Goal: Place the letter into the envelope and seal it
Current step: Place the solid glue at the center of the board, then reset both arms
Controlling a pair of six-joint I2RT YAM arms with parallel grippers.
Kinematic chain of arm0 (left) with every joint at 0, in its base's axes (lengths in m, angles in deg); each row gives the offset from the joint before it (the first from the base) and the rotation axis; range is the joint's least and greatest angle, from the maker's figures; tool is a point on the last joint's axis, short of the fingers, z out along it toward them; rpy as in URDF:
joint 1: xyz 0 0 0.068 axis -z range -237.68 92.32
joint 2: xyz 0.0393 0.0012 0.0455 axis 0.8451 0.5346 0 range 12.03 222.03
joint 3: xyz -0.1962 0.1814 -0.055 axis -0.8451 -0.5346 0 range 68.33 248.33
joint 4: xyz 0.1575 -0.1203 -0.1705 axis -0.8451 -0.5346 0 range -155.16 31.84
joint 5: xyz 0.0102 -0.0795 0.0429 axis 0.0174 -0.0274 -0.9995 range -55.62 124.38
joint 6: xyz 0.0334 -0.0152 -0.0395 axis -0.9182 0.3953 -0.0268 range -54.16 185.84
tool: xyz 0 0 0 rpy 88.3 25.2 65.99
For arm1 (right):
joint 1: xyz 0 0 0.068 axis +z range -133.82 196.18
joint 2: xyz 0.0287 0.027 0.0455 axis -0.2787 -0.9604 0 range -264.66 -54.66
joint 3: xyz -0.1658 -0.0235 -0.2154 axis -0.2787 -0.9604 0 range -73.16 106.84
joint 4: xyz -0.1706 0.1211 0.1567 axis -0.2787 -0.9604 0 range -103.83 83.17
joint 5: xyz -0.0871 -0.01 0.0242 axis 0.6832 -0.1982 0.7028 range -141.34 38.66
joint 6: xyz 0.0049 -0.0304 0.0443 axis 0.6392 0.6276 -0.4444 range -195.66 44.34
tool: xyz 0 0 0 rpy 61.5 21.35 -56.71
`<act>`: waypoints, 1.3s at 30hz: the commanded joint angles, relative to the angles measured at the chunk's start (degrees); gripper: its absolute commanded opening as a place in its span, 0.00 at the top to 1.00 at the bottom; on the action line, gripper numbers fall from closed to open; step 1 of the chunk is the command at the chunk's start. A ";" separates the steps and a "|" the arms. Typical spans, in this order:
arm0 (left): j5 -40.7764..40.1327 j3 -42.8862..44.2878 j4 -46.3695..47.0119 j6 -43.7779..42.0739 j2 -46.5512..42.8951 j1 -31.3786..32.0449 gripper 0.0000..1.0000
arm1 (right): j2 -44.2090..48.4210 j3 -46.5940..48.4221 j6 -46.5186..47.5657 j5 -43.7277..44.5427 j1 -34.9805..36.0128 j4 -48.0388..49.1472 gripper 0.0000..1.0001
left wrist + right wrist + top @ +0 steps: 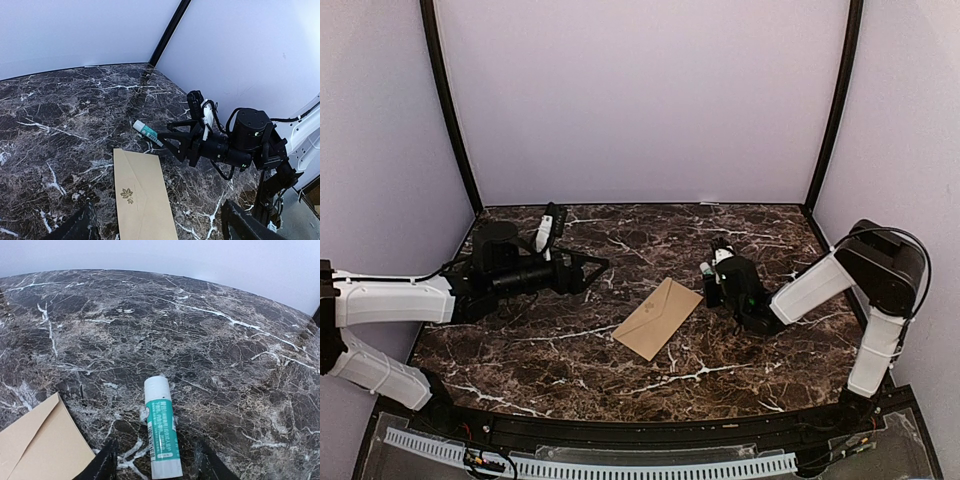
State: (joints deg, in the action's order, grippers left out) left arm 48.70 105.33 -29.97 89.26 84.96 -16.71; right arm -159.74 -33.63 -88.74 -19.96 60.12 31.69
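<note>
The left claw hangs well above the table, pointing to its right, with its jaws open wide and gripping nothing. In its wrist view its two fingers sit at the bottom corners of the view.

The envelope lies flat on the table ahead of that claw and a little to its near side, apart from its tips. It is plain tan, flap side up, with a small leaf mark near the flap's point. Seen from the left claw, it runs straight out from between the fingers, its far short edge turned toward the right claw.

The glue stick, white with a green label, lies on the table just past the envelope's far corner as seen from the left claw. It rests between the right claw's fingers, its length in line with them.

The right claw is down at the table, jaws open around the glue stick. There is a gap on each side, and neither of its fingers touches the glue stick. The envelope lies to this claw's left and slightly nearer the arm bases. Its nearest corner is close beside the left finger. I cannot tell whether the two touch.
</note>
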 commanded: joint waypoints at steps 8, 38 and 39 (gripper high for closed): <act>-0.40 -1.54 1.07 0.91 -2.70 -0.45 0.16 | 7.14 -2.08 -2.41 0.51 0.28 -1.29 0.32; -2.69 -1.63 -1.74 0.93 5.14 -42.48 0.12 | 21.43 3.06 -9.72 -26.48 -34.08 -24.41 0.06; -3.75 -2.39 1.10 1.06 5.04 -43.88 0.11 | 22.80 2.42 -8.98 -26.53 -35.64 -23.73 0.06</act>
State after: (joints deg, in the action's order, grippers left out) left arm 45.03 105.54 -36.60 89.72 90.49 -54.26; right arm -141.36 -28.69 -101.03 -44.53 29.48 5.97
